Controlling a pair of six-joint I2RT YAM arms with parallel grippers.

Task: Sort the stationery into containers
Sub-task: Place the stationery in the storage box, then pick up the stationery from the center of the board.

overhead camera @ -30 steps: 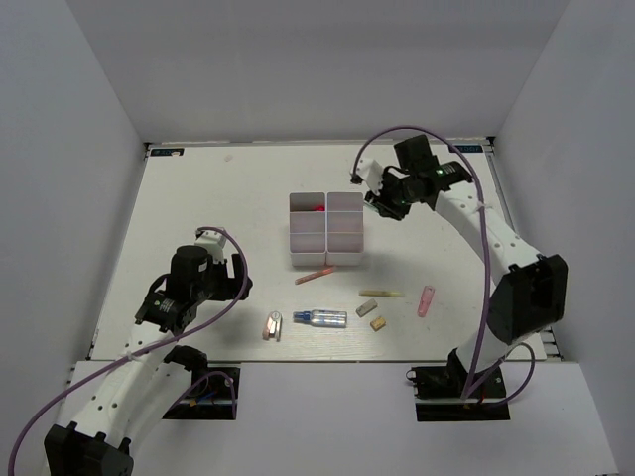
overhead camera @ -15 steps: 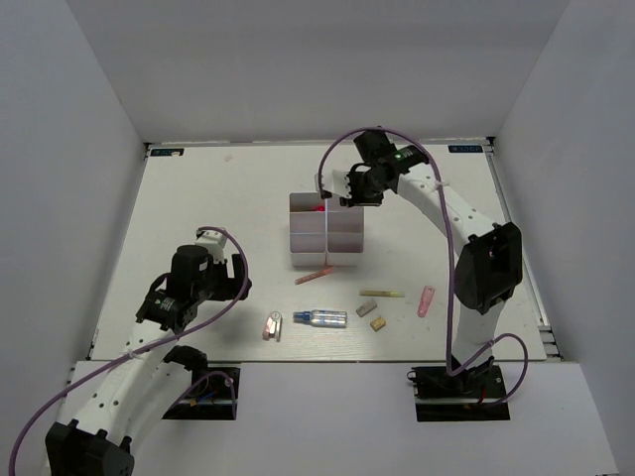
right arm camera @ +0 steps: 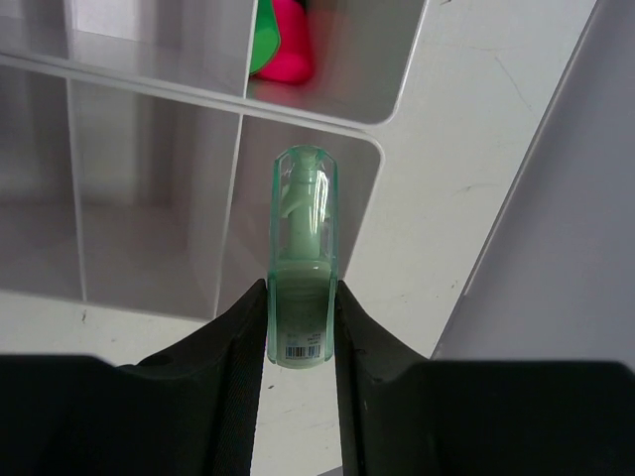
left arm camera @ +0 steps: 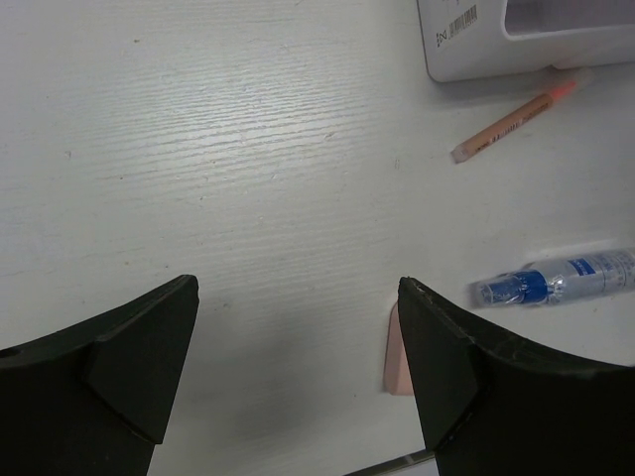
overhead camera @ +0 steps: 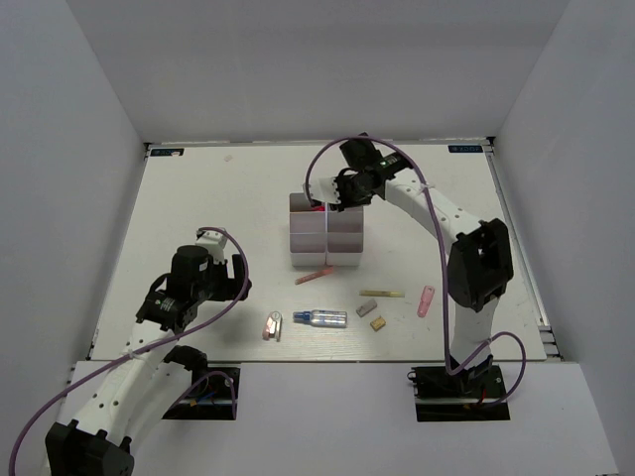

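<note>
White wood-grain table (overhead camera: 218, 198) within pale grey walls (overhead camera: 298, 69); left pincer (left arm camera: 298, 297) agape, right pincer (right arm camera: 300, 294) tight around green capsule (right arm camera: 303, 233).

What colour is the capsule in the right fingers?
The capsule is translucent pale green, clearest in right wrist view.

Below my right gripper (right arm camera: 301, 290) a container (right arm camera: 149, 74) compartment lies open — dividers either side. Ahead of my left gripper (left arm camera: 298, 288), bare desk (left arm camera: 248, 149) — pink eraser (left arm camera: 396, 349) beside its right finger.

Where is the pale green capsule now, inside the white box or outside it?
Outside. The right gripper clamps the green capsule, holding it over a corner compartment of the white box.
</note>
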